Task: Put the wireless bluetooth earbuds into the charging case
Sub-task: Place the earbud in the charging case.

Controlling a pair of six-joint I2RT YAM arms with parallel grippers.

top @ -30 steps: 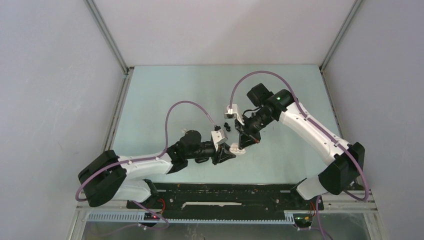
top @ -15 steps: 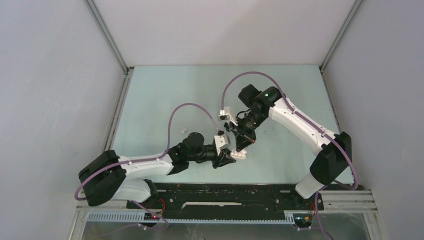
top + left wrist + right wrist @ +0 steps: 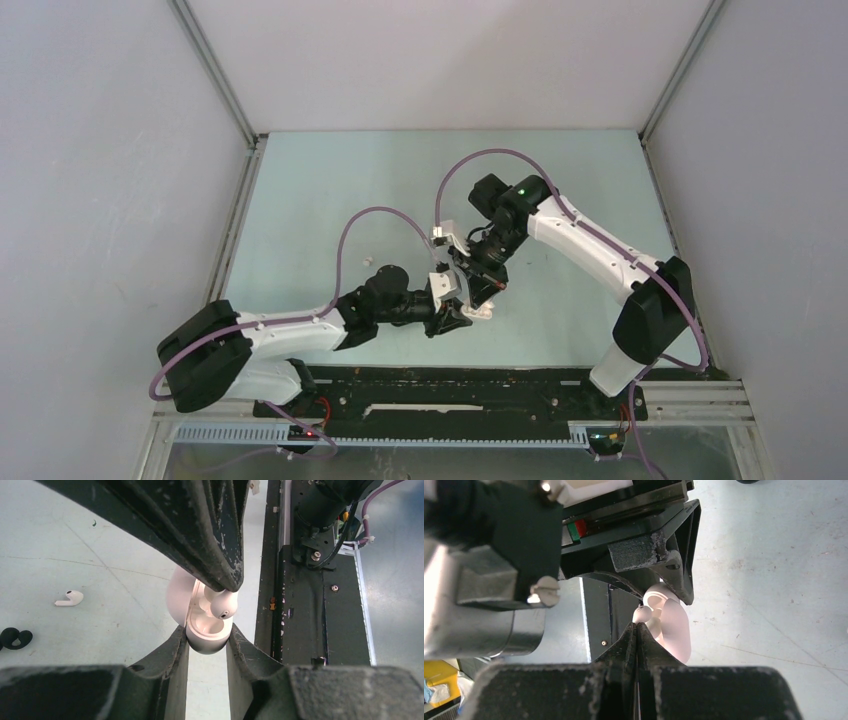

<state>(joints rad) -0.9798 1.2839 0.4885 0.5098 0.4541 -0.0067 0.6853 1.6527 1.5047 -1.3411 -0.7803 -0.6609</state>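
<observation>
White charging case, lid open, sits clamped in the left end effector at mid-frame. The closed right end effector presses one earbud, seemingly half-seated. A second earbud lies on the table, left.

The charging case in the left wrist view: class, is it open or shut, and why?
Open. The charging case has its lid swung back, its hollow inside shows, and a white earbud sits at its mouth.

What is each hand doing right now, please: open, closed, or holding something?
Left hand: closed on the open charging case.
Right hand: closed, tips against a white earbud; whether it is pinched cannot be told.
</observation>
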